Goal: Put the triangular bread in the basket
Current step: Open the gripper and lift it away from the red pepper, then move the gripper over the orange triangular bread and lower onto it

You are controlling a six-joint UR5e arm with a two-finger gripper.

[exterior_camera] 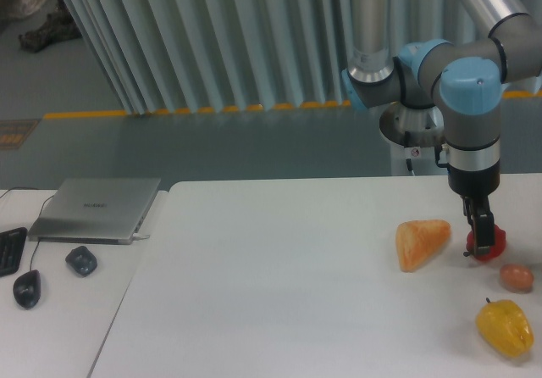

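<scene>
The triangular bread [421,241], an orange-tan wedge with a paler striped face turned left, lies on the white table [279,293] right of centre. My gripper [480,234] hangs to its right, fingers pointing down in front of the red pepper [491,244]. From this angle the fingers overlap, so whether they are open or shut does not show, nor whether they touch the pepper. A gap of table separates the gripper from the bread. The basket is out of view.
A small brownish egg-shaped thing [517,276] and a yellow bell pepper [506,327] lie near the right edge. On the left side table sit a closed laptop [97,208], two mice [81,260] and a keyboard corner [8,251].
</scene>
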